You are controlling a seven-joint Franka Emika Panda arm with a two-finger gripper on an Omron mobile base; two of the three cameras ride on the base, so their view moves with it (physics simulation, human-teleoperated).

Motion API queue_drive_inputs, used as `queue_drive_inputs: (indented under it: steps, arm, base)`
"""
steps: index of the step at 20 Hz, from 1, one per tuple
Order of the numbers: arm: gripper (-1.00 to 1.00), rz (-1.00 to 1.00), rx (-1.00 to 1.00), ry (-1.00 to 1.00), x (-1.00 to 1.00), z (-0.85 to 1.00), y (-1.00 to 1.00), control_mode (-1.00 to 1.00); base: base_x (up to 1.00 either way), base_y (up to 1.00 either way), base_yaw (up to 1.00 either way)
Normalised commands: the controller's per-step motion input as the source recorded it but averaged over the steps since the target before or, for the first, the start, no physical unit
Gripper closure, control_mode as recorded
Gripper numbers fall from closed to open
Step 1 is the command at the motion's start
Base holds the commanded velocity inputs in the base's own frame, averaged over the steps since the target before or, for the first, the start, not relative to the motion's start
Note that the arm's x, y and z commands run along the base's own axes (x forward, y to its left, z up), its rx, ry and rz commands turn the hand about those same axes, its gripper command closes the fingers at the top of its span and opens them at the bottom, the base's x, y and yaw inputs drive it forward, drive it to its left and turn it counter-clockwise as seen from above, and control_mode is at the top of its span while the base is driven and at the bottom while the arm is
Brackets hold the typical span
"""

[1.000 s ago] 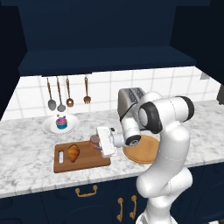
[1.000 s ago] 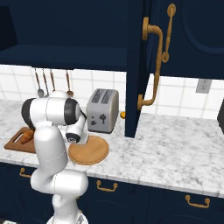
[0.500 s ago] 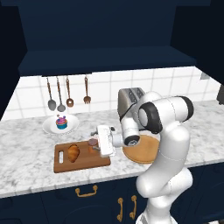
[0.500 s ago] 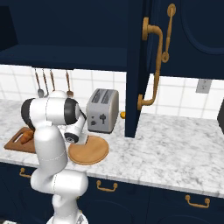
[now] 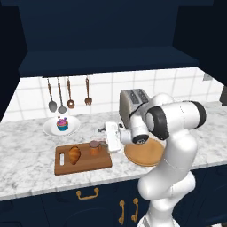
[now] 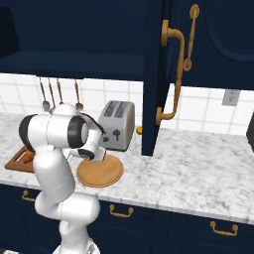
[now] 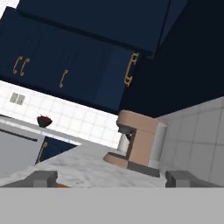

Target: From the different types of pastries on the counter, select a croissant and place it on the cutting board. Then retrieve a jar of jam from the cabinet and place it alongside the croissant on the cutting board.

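The brown cutting board (image 5: 84, 165) lies on the marbled counter (image 5: 26, 153), its left end showing past the arm (image 6: 16, 161). On the board rest the golden croissant (image 5: 74, 154) and, just right of it, the upright reddish-brown jam jar (image 5: 94, 147). My gripper (image 5: 104, 134) hovers a little above and right of the jar, pointing left and apart from it. In the hand view the gripper (image 7: 113, 178) is open, its fingertips (image 7: 42, 178) wide apart with nothing between them. The blue-wrapped cupcake (image 5: 62, 124) sits on a white plate (image 5: 48, 129) behind the board.
A round tan wooden plate (image 5: 145, 154) lies right of the board under my arm, with a silver toaster (image 5: 134, 101) behind it. Utensils (image 5: 62, 95) hang on the tiled wall. The open navy cabinet (image 5: 102, 57) is overhead, its door (image 6: 158, 74) swung out.
The hand has drawn back slightly to the right and up, away from the jam jar. The jar stays standing on the board beside the croissant.
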Motion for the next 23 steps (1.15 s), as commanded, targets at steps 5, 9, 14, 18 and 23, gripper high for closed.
queue_drive_inputs:
  steps: [5, 9, 14, 18, 23]
  arm:
    - [-1.00, -0.04, -0.30, 0.23, -0.49, 1.00, -0.47, -1.00]
    - [-1.00, -0.06, -0.31, 0.17, -0.84, 1.00, -0.23, -1.00]
    - [-1.00, -0.11, -0.27, 0.19, -0.65, 1.00, -0.59, -1.00]
    - [-1.00, -0.27, -0.17, 0.20, -0.56, 1.00, -0.97, -1.00]
    - [-1.00, -0.36, -0.05, 0.05, -0.59, 1.00, -1.00, -1.00]
  base:
    - [0.00, 0.00, 0.00]
    - [0.00, 0.00, 0.00]
    - [0.00, 0.00, 0.00]
    - [0.00, 0.00, 0.00]
    - [0.00, 0.00, 0.00]
